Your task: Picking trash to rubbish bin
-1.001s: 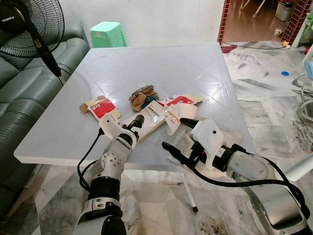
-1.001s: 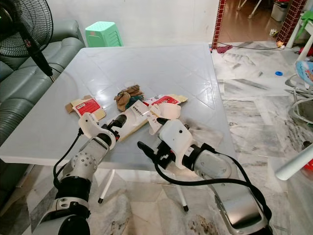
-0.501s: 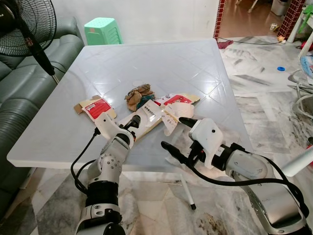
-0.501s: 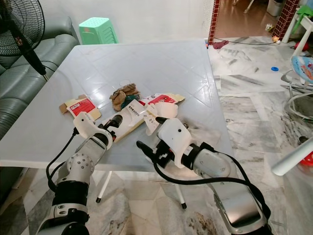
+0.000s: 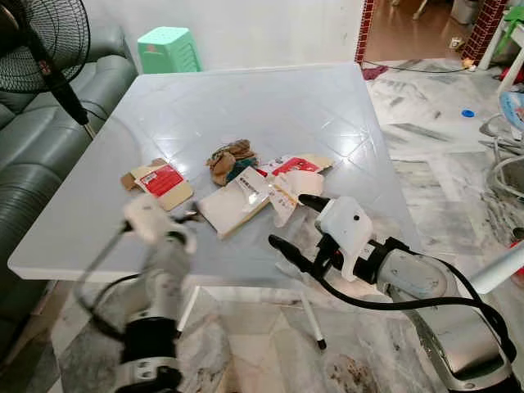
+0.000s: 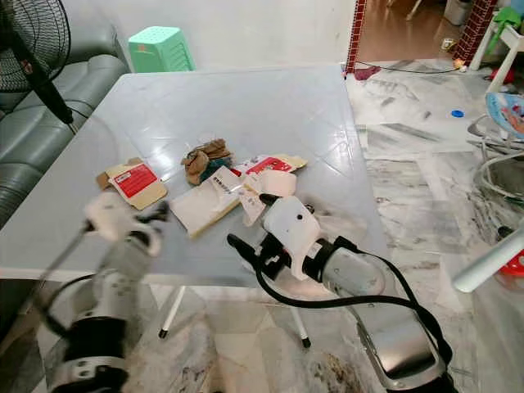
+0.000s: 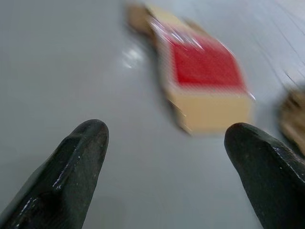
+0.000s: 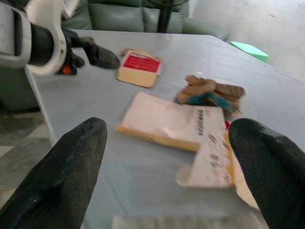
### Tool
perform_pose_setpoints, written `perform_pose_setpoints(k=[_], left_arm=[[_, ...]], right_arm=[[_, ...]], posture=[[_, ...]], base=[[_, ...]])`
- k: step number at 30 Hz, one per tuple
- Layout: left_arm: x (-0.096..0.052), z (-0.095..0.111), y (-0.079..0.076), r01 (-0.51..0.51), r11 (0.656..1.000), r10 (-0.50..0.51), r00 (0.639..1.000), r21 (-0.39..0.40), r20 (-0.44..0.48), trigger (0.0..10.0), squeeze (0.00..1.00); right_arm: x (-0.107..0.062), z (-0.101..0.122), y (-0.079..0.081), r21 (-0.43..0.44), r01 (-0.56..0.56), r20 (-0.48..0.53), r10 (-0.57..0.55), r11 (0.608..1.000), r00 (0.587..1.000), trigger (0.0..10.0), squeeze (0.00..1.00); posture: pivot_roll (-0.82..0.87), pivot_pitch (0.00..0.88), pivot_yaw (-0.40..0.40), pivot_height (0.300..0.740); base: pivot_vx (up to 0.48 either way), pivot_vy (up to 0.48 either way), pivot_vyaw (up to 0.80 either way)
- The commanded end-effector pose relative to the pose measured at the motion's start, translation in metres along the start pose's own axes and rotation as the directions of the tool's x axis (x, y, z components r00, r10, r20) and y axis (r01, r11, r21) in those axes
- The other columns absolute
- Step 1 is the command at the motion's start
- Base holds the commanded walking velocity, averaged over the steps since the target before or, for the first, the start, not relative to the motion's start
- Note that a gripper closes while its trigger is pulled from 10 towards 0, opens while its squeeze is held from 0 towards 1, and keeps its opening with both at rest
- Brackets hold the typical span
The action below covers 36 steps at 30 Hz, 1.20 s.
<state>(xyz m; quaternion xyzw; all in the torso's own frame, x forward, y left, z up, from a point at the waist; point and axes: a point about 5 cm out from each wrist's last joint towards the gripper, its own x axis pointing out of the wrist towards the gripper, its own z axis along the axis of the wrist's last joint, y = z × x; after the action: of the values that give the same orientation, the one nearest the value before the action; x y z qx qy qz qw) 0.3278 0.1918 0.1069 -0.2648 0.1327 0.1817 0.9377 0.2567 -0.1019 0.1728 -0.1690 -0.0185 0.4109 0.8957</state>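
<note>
The trash is seen scattered at the centre of the frame on the grey worktop (image 5: 270,106): a red-labelled carton (image 5: 162,181) at centre left, a crumpled brown wad (image 5: 230,160), and flattened white packets (image 5: 246,199) beside it. The left tool (image 7: 167,162), blurred in the lower left, is spread wide and aimed at the carton, apparently so it can be straddled. The right tool (image 5: 291,229), at lower centre by the worktop's near edge, is likewise held released, grasping nothing.
</note>
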Motion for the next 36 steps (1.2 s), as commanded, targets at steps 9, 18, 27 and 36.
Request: perform_pose_setpoints(k=[9,18,27,36], left_arm=[[0.017,0.011,0.000,0.032,0.999,-0.032,0.998,0.017,0.052,10.0,0.00],[0.028,0.013,-0.009,0.105,0.994,-0.105,0.994,-0.010,0.041,10.0,0.00],[0.025,-0.011,-0.043,0.212,0.974,-0.216,0.975,-0.084,-0.046,10.0,0.00],[0.032,0.003,-0.021,0.097,0.995,-0.095,0.991,-0.017,0.093,10.0,0.00]], right_arm=[[0.008,0.013,0.004,0.057,-0.034,0.095,0.029,0.998,0.995,10.0,0.00],[0.007,0.017,0.016,0.118,-0.134,0.130,0.119,0.984,0.984,10.0,0.00],[0.010,0.005,0.001,0.097,0.045,0.070,-0.052,0.994,0.996,10.0,0.00],[0.007,0.001,-0.007,0.097,0.121,0.057,-0.127,0.988,0.990,10.0,0.00]], posture=[[-0.10,0.033,0.066,0.740],[-0.11,0.038,0.070,0.740],[-0.12,0.052,0.073,0.740],[-0.12,0.060,0.069,0.740]], base=[[0.000,0.000,0.00],[0.000,0.000,0.00],[0.000,0.000,0.00],[0.000,0.000,0.00]])
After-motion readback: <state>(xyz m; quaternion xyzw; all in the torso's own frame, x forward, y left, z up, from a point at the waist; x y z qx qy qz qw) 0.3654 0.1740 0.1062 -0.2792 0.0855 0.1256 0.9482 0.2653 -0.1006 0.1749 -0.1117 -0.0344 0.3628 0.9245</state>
